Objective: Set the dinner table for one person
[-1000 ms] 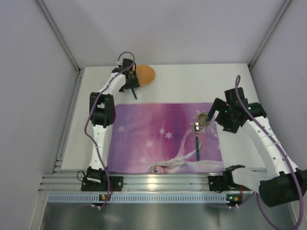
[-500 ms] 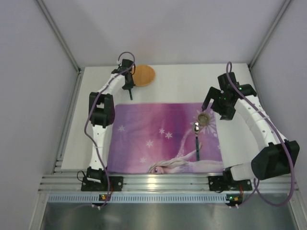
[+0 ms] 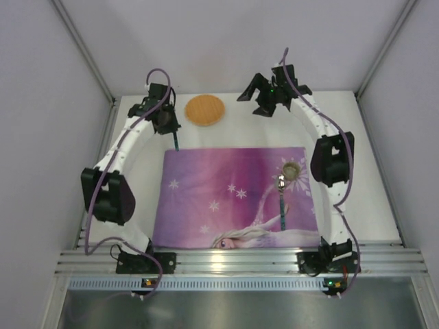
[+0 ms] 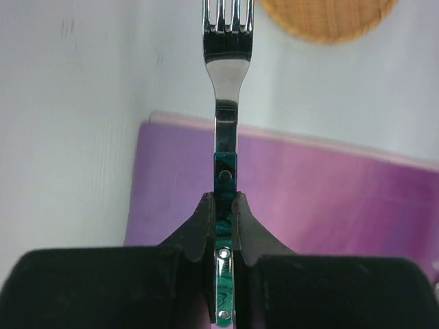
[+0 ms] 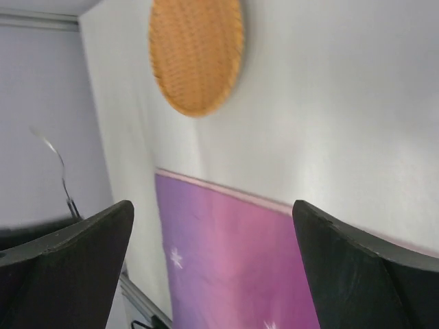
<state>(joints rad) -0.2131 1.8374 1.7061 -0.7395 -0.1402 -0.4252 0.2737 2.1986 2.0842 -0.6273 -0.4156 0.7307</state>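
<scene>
On the white dinner table [image 3: 254,130] lies a purple princess placemat [image 3: 226,195]. My left gripper [image 3: 169,127] hangs over the table just behind the mat's far left corner. It is shut on the green handle of a fork [image 4: 226,103], whose tines point away toward a round wicker mat [image 3: 205,110]. In the left wrist view the jaws [image 4: 223,203] pinch the handle from both sides. My right gripper [image 3: 251,103] stands open and empty at the back, to the right of the wicker mat [image 5: 195,55]. Its wide gap [image 5: 212,209] frames the placemat's [image 5: 240,260] far edge.
A second green-handled utensil [image 3: 282,202] lies on the right part of the placemat, with a small round brownish cup [image 3: 293,170] just behind it. A ribbed aluminium rail [image 3: 240,260] runs along the near edge. Grey walls close in the table on three sides.
The left gripper has shut on the fork and shifted left with it. The right arm has swung from beside the cup to the back of the table, near the wicker mat.
</scene>
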